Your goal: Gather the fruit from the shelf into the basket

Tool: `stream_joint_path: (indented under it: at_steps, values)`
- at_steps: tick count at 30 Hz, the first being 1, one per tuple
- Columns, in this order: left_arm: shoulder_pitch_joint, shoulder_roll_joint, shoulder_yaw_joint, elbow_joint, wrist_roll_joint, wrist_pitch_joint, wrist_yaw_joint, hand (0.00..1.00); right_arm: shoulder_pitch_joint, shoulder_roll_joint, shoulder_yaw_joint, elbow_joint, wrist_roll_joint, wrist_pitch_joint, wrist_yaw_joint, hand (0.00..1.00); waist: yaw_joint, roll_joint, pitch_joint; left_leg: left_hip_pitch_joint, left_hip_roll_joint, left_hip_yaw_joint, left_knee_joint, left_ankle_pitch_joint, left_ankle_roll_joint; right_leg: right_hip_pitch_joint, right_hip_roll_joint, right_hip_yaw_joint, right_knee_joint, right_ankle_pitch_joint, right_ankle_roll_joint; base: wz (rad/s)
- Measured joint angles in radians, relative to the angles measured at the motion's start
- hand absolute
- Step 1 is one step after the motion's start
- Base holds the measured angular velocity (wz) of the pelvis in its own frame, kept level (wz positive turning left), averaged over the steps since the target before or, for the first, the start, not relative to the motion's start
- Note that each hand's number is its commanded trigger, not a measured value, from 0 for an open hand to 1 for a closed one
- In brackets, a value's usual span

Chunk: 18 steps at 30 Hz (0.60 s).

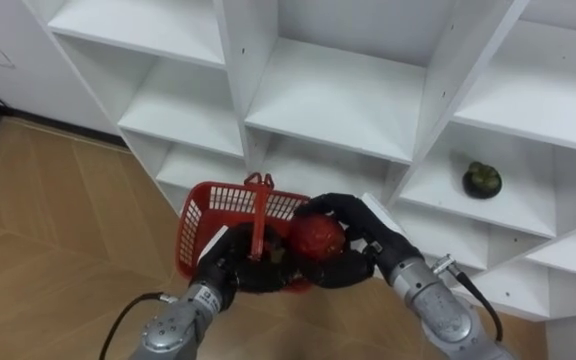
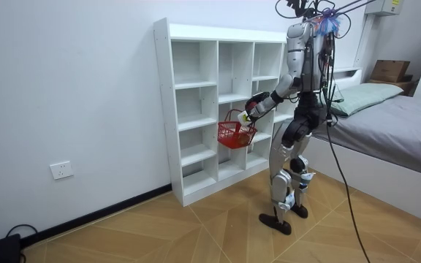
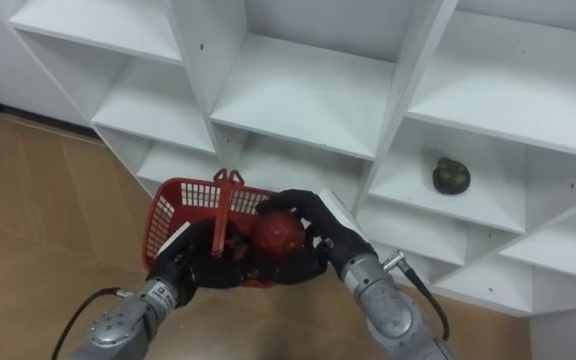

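Fruit, round, red, sits gripped in right robot hand over plastic lattice basket clasped by left robot hand.

White closet; dark green fruit on right shelf.

A tall white closet with many open boxes stands against a plain white wall. The floor is light brown wood laid in a zigzag. A white socket sits low on the wall. A bed with a grey cover is on the room view's right, with what may be a pale green pillow.
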Motion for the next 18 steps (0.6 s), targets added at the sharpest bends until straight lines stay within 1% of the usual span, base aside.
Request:
stream_joint_path:
  at_steps: [4, 6, 9, 12, 13, 18]
  values:
    - [0.000, 0.002, -0.001, -0.001, -0.010, 0.000, -0.014, 1.00, 0.000, -0.002, 0.000, 0.000, 0.013, 0.000, 0.000, 1.00, -0.001, 0.000, 0.0000, 0.000, 0.000, 0.000, 0.000, -0.001, -0.001, 0.001, 0.001, 0.000, 0.000, 0.002, 0.000, 0.00]
    - [0.000, 0.005, -0.002, -0.002, -0.036, 0.000, -0.024, 1.00, 0.000, -0.002, -0.001, -0.001, 0.022, 0.000, -0.001, 1.00, -0.005, 0.000, 0.0000, -0.001, 0.001, 0.000, 0.000, -0.001, -0.001, 0.000, 0.001, 0.000, 0.000, 0.002, 0.000, 0.00]
    - [0.004, 0.012, -0.002, -0.008, -0.039, 0.000, -0.030, 1.00, -0.001, -0.002, -0.001, -0.002, 0.023, 0.000, 0.001, 1.00, -0.009, 0.000, -0.0001, -0.002, 0.001, 0.000, 0.000, -0.001, -0.001, 0.000, 0.003, 0.001, -0.001, 0.002, 0.000, 0.00]
    - [0.031, 0.027, -0.002, -0.050, -0.048, 0.000, -0.035, 1.00, -0.001, -0.002, -0.001, -0.002, 0.031, -0.006, 0.000, 1.00, -0.023, 0.001, -0.0003, -0.002, 0.001, -0.001, 0.000, -0.001, -0.001, 0.000, 0.003, 0.002, -0.002, 0.002, 0.000, 0.00]
    - [0.037, 0.032, -0.002, -0.059, -0.068, 0.000, -0.052, 1.00, -0.001, -0.003, -0.002, -0.001, 0.030, -0.006, -0.001, 1.00, -0.027, 0.001, -0.0004, -0.002, 0.001, -0.001, 0.000, -0.001, -0.001, 0.000, 0.003, 0.002, -0.002, 0.002, 0.000, 0.00]
    - [0.057, 0.036, -0.001, -0.111, -0.081, 0.000, -0.086, 1.00, 0.001, -0.007, -0.028, 0.009, 0.028, -0.004, 0.001, 1.00, -0.027, 0.002, -0.0012, -0.004, 0.001, 0.002, 0.000, -0.001, -0.001, -0.008, 0.003, 0.008, -0.001, 0.002, 0.000, -0.02]
